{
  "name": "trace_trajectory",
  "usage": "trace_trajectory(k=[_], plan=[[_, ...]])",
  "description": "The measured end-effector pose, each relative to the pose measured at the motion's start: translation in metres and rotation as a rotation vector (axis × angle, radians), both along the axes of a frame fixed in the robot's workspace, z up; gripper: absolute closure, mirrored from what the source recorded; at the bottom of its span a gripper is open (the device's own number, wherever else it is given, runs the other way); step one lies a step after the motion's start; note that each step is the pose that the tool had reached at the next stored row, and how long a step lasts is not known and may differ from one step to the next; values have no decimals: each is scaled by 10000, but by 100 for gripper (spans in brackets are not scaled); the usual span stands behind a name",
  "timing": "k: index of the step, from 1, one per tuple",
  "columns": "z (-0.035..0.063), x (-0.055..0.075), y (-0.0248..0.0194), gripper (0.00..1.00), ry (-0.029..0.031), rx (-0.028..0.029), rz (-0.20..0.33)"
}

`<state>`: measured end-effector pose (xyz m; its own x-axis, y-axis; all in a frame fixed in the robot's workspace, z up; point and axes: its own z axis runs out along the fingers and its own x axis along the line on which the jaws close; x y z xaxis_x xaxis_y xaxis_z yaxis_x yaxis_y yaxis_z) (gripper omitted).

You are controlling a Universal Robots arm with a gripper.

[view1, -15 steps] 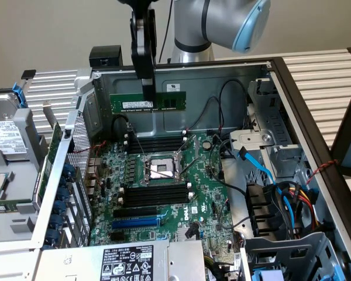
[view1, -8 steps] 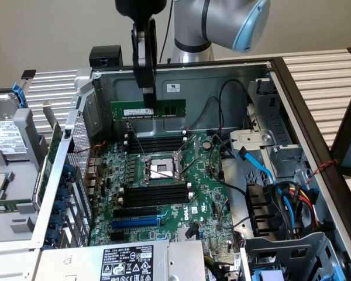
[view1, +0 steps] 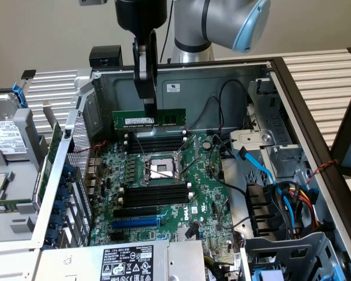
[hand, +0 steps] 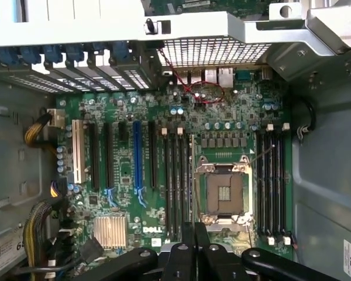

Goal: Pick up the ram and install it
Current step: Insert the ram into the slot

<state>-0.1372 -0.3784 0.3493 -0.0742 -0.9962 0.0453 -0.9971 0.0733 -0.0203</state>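
Observation:
The ram (view1: 164, 118), a long green stick with a white label, hangs level and on edge above the far side of the motherboard (view1: 199, 199). My gripper (view1: 150, 111) reaches down from above and is shut on the stick's top edge near its middle. The stick hovers just above the far bank of black memory slots (view1: 155, 142) without touching them. In the wrist view my gripper (hand: 195, 237) looks down on the motherboard (hand: 123, 111), with one bank of memory slots (hand: 272, 187) on one side of the CPU socket (hand: 228, 190) and another bank (hand: 172, 181) on the other.
The board lies inside an open metal computer case (view1: 234, 76). The empty CPU socket (view1: 162, 168) sits between the two slot banks, with a second bank (view1: 155, 193) nearer the camera. Black, blue and red cables (view1: 263, 170) run at the exterior view's right. A power supply (view1: 128, 263) sits at the front.

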Motion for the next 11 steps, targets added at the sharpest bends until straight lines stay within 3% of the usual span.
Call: trace_trajectory(k=[11], plan=[[-199,-16,-7,88,0,3,-7]])
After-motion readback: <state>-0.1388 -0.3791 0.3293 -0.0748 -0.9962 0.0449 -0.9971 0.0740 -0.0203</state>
